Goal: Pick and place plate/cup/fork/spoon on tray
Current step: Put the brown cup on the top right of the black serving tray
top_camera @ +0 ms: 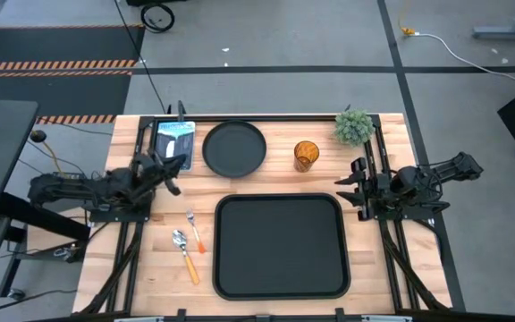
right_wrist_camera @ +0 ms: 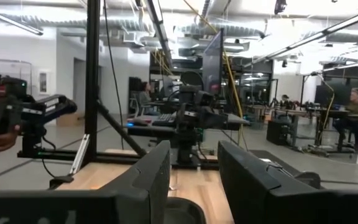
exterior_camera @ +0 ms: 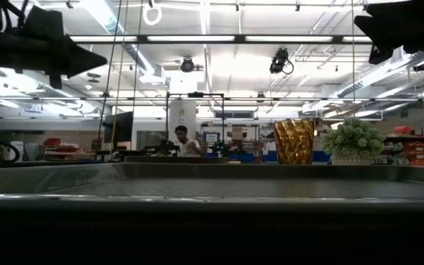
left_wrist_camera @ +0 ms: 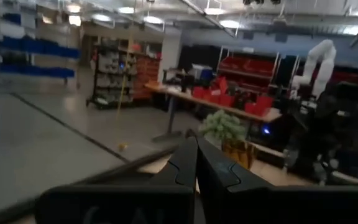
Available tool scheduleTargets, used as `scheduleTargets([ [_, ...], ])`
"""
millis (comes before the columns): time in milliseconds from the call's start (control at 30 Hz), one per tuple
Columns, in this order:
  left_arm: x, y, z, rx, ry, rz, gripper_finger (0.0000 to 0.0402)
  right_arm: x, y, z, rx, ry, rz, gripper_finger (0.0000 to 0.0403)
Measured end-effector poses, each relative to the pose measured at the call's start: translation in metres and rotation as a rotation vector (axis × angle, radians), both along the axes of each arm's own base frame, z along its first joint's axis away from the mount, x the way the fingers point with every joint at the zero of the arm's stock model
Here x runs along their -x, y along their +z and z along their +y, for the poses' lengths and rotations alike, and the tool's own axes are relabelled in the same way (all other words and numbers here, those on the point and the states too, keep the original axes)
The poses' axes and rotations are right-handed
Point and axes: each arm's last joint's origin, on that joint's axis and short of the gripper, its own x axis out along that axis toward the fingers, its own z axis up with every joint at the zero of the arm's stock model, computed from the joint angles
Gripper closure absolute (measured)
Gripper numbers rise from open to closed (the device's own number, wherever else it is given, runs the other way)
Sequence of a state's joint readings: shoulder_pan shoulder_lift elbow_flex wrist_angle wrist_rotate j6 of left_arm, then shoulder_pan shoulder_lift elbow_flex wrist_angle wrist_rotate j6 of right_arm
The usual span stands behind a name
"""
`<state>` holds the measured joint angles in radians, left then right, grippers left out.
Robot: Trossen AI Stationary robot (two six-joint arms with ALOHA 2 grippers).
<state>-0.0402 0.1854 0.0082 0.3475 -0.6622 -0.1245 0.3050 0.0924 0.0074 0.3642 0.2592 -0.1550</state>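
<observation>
The black tray (top_camera: 280, 246) lies at the table's near middle. The round black plate (top_camera: 234, 148) and the amber cup (top_camera: 306, 155) stand on the wood beyond it; the cup also shows in the low view (exterior_camera: 294, 142). The fork (top_camera: 195, 231) and the spoon (top_camera: 184, 253) lie left of the tray. My left gripper (top_camera: 179, 174) hovers left of the plate, shut and empty (left_wrist_camera: 196, 162). My right gripper (top_camera: 345, 190) waits right of the tray's far corner, open and empty (right_wrist_camera: 194, 168).
A small green plant (top_camera: 354, 125) stands at the far right, next to the cup. A blue package (top_camera: 174, 139) lies at the far left, beside the plate. Black frame rails run along both table sides. People show in the room beyond.
</observation>
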Motion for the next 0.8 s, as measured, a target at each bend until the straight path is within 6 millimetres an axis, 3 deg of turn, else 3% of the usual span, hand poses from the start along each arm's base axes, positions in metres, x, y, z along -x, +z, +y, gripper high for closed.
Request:
scheduleTargets([
  [433,-0.032,-0.010,-0.007,-0.008,-0.233,0.108,0.0390,-0.004,-0.002,0.001,-0.208,0.058,0.039,0.0261],
  [800,-0.079,0.018,0.000,-0.097,-0.189,0.251,0.0390,-0.011,-0.003,0.000,-0.301,-0.039,0.042,0.0261],
])
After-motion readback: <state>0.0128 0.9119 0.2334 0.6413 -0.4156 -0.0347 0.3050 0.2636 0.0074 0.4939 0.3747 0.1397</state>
